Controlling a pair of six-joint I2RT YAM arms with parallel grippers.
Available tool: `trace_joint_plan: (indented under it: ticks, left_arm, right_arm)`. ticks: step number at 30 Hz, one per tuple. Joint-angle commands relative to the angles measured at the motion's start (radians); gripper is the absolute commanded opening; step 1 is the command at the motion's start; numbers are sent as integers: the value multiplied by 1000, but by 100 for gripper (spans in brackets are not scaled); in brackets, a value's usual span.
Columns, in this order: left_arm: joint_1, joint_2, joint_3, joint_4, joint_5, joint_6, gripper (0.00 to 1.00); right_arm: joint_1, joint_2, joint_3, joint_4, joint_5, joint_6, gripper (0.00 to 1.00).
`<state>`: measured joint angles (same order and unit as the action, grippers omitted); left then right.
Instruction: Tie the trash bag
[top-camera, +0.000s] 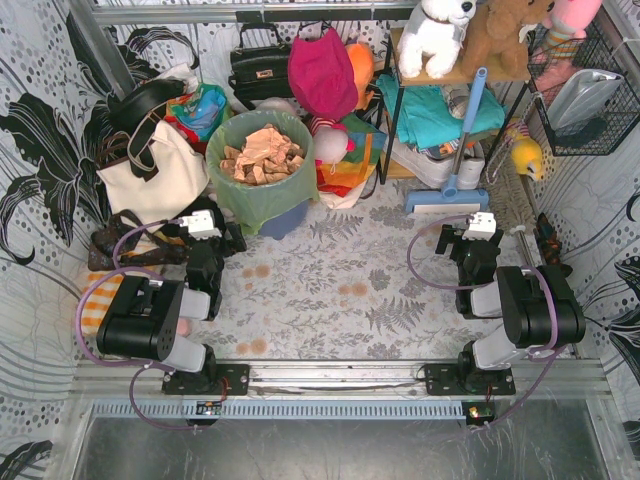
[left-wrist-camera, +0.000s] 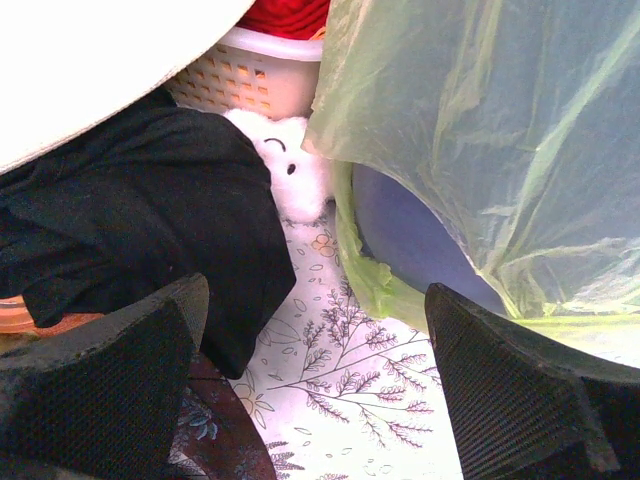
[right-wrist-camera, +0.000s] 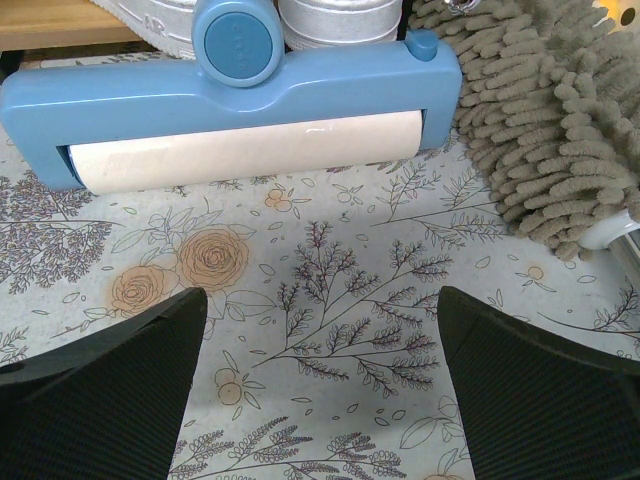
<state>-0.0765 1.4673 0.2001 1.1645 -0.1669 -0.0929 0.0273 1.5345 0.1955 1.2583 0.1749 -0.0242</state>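
Observation:
The trash bag (top-camera: 258, 190) is thin light-green plastic lining a round blue-grey bin (top-camera: 283, 220) at the back left, its mouth open with crumpled brown paper (top-camera: 262, 155) inside. In the left wrist view the trash bag (left-wrist-camera: 500, 130) hangs over the bin (left-wrist-camera: 420, 240) at upper right. My left gripper (top-camera: 226, 240) hovers low above the floral mat just left of the bin, open, nothing between its fingers (left-wrist-camera: 110, 380). My right gripper (top-camera: 458, 242) hovers above the mat at right, far from the bag, also open and empty; its fingers (right-wrist-camera: 540, 390) frame bare mat.
A cream tote bag (top-camera: 150, 175) with black straps (left-wrist-camera: 150, 220) stands left of the bin. A white basket (left-wrist-camera: 250, 75) and white plush (left-wrist-camera: 290, 170) lie behind. A blue roller tool (right-wrist-camera: 230, 100) and grey mop head (right-wrist-camera: 540, 110) lie ahead of my right gripper. Shelves (top-camera: 440, 75) crowd the back.

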Motion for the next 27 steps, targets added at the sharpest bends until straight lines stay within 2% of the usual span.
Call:
trace_joint_plan:
  ticks: [1, 6, 11, 15, 18, 20, 23, 27]
  left_arm:
    - [7, -18, 22, 8, -39, -7, 98]
    - [3, -150, 55, -152, -76, -11, 98]
    - [-33, -285, 135, -402, -227, -90, 98]
    - [-81, -363, 224, -589, -327, -167, 98]
    - [-99, -406, 334, -797, -407, -285, 98]
    - [-101, -419, 412, -929, -397, -306, 98]
    - [-101, -426, 527, -1117, -384, -325, 98]
    - [-101, -428, 643, -1222, -362, -319, 98]
  right_arm:
    - [-7, -6, 6, 27, -3, -8, 97]
    - [-7, -147, 93, -245, 55, 13, 97]
    - [-7, -262, 127, -392, 68, 15, 97]
    - [-7, -362, 234, -664, 132, 113, 97]
    - [-7, -419, 320, -816, 67, 125, 97]
    - [-7, -450, 367, -888, 11, 146, 97]
    - [-7, -485, 463, -1006, -95, 267, 97]
    - [-7, -488, 548, -1124, -126, 475, 99]
